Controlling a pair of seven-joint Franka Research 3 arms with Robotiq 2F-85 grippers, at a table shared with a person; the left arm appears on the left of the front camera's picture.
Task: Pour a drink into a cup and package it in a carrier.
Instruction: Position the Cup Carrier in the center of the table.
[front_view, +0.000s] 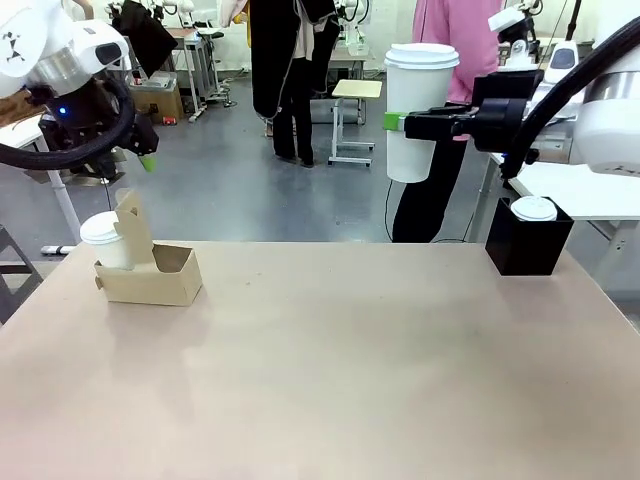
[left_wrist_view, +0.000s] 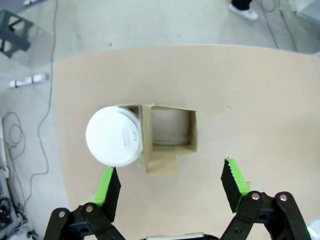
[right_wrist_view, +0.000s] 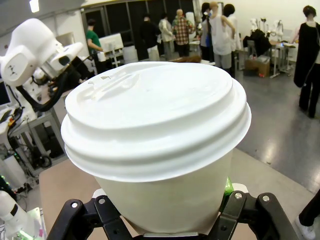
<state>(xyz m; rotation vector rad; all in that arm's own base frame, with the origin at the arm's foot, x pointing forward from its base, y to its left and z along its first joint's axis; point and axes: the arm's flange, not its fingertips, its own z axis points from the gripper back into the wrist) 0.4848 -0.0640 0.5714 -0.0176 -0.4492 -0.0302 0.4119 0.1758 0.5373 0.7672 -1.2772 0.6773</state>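
Pale brown desk (front_view: 350, 390) runs the width of the front view. On its left part sits the cardboard carrier (front_view: 165, 288), long axis running roughly left to right and centre handle upright. One slot holds a lidded white paper cup (front_view: 104, 238). The free slot (front_view: 172, 260) is the one nearer the desk's middle.

The cup (front_view: 421, 95) of this step hangs high over the far right of the desk, well apart from the carrier. It stands upright, with its long axis vertical, lid on top and narrow base down. The right pincer (front_view: 410, 125) clamps it by the sides below the lid. The left pincer (left_wrist_view: 170, 185) hovers above the carrier with jaws spread wide, gripping nothing.

The step looks like carrying the cup over to the free slot. It probably goes best with the cup kept level across the desk and stopped straight above the slot, just clear of the handle. Then it should sink base-first without tilting. The left pincer would likely need to give way or steady the carrier's wall, since light cardboard may slide.
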